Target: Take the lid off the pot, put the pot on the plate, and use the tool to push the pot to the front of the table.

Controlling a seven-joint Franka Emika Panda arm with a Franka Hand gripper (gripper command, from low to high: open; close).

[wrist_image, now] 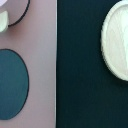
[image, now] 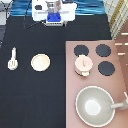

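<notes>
Your pot (image: pixel 83 65) sits on the brownish-pink stove top (image: pixel 71 90) at the exterior view's right, on the burner spot below the upper-left burner (image: pixel 80 50), and the lid (image: pixel 83 62) is on it, knob up. So the pot is not yet on the plate. The plate (image: pixel 40 62) lies flat on the black surface (image: pixel 30 100), well apart from the pot toward the exterior view's left. Further left again, the tool (image: pixel 12 59) lies on the surface near the plate, handle toward the exterior view's top, slotted head toward the bottom, touching nothing.

Your gripper (image: pixel 54 20) is up at the exterior view's top, attached to the robot's white hand (image: pixel 55 9), with its blue block showing. It is well apart from pot, plate and tool alike. Whether your jaws are open or closed, I cannot tell, and nothing can be seen in them. No writing or labels can be read anywhere.

From the wrist view you look down on the plate's (wrist_image: pixel 118 44) rim over the dark surface, with the stove's edge and a black burner (wrist_image: pixel 11 82) beside it. The large grey sink basin is set toward the exterior view's bottom, its faucet at the right.
</notes>
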